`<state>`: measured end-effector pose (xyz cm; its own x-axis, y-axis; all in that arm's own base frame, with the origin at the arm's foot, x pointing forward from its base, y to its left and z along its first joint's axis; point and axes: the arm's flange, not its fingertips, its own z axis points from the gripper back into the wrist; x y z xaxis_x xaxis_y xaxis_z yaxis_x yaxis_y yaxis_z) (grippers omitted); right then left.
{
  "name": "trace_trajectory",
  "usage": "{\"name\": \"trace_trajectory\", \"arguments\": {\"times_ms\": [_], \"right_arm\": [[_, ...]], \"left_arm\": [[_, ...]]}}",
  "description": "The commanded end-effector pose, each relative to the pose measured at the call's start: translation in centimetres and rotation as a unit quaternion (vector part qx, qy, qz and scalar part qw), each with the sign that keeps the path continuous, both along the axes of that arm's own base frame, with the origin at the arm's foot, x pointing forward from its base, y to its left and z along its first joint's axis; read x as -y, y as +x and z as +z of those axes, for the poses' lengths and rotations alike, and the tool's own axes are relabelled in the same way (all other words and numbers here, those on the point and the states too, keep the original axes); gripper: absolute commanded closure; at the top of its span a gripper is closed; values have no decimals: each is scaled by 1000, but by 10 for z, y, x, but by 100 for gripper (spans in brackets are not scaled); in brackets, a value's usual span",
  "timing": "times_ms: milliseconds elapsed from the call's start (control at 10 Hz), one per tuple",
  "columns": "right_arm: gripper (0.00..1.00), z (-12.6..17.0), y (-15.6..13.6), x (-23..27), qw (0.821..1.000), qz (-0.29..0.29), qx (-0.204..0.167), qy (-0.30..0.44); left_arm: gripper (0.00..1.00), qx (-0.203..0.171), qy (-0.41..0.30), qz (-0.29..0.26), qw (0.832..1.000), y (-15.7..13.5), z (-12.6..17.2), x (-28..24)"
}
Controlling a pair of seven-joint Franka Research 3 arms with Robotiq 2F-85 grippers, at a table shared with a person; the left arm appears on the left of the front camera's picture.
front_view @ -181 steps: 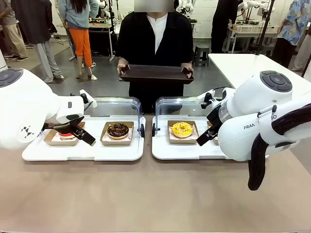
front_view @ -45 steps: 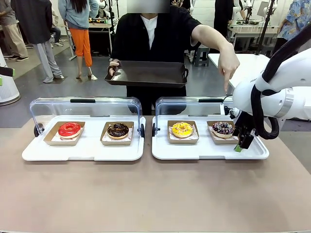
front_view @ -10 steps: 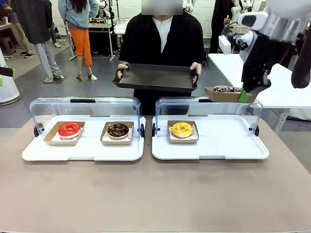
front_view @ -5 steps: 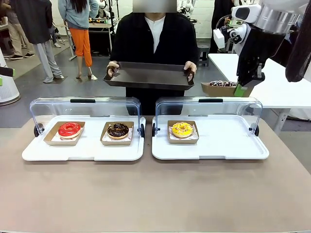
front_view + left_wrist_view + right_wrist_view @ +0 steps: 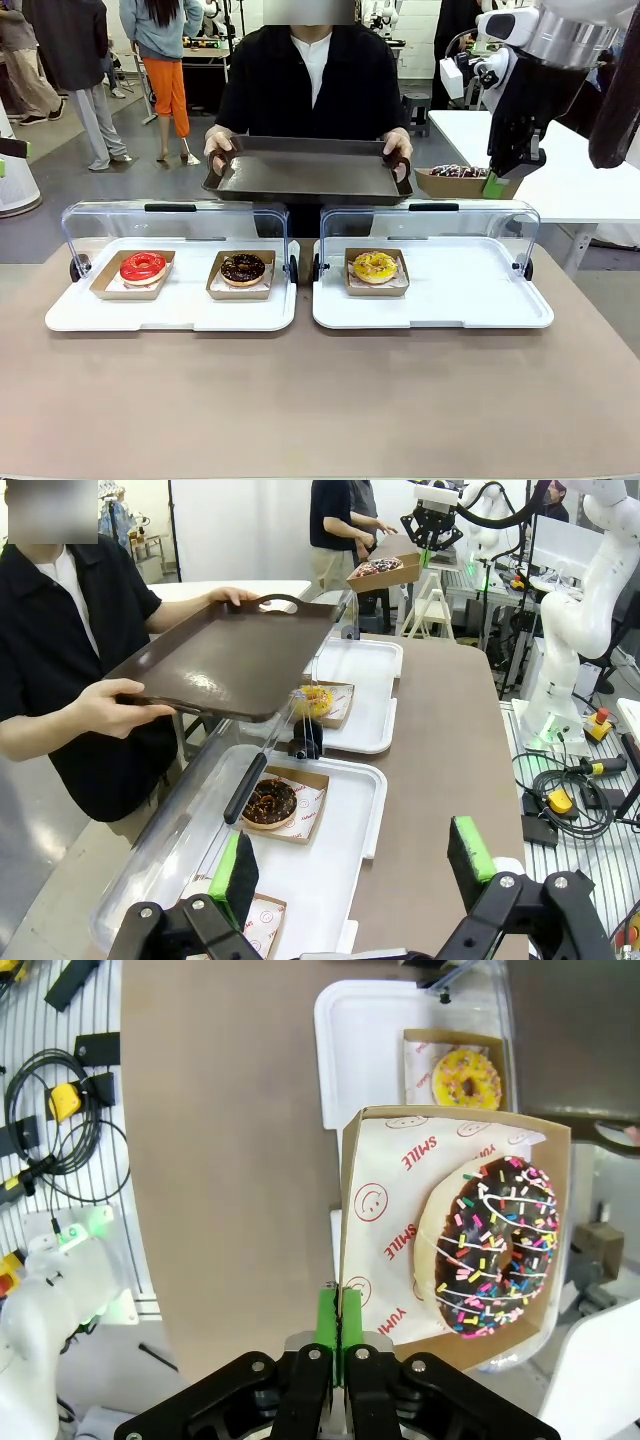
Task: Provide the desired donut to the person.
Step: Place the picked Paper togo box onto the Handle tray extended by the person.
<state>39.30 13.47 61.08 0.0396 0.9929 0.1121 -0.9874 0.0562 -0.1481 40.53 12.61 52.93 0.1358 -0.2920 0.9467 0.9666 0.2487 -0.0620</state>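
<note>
The right gripper [image 5: 497,183] pinched just the box [image 5: 450,184] edge, at the tray's [image 5: 300,178] three o'clock — any tilt might have spilled the donut [image 5: 458,171].

Carries a red donut [image 5: 143,267] and a chocolate donut [image 5: 243,268] on the left white tray [image 5: 60,318], a yellow donut [image 5: 375,266] on the right white tray [image 5: 455,305] just beside it, each tray backed by a raised clear lid [image 5: 175,222], with a bystander in orange trousers [image 5: 165,80] far behind.

Red "SMILE", printed twice, and "YUM" stand on the white paper liner [image 5: 385,1210] of the donut box [image 5: 455,1118], just beyond the right gripper [image 5: 338,1305] pinching its edge
</note>
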Motion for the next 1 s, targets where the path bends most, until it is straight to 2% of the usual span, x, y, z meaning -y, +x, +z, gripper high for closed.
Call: {"name": "trace_trajectory", "arguments": {"times_ms": [0, 600, 700, 800, 900], "right_arm": [[100, 0, -4, 0, 1000, -3, -2, 3], [98, 0, 0, 0, 1000, 0, 0, 0], [98, 21, -17, -16, 999, 6, 30, 10], [98, 38, -22, -35, 998, 11, 60, 12], [98, 52, -21, -58, 997, 11, 71, 21]], "left_arm": [[0, 3, -3, 0, 1000, -1, 2, 0], [0, 3, -3, 0, 1000, -1, 2, 0], [0, 3, -3, 0, 1000, -1, 2, 0], [0, 3, -3, 0, 1000, -1, 2, 0], [0, 3, -3, 0, 1000, -1, 2, 0]]}}
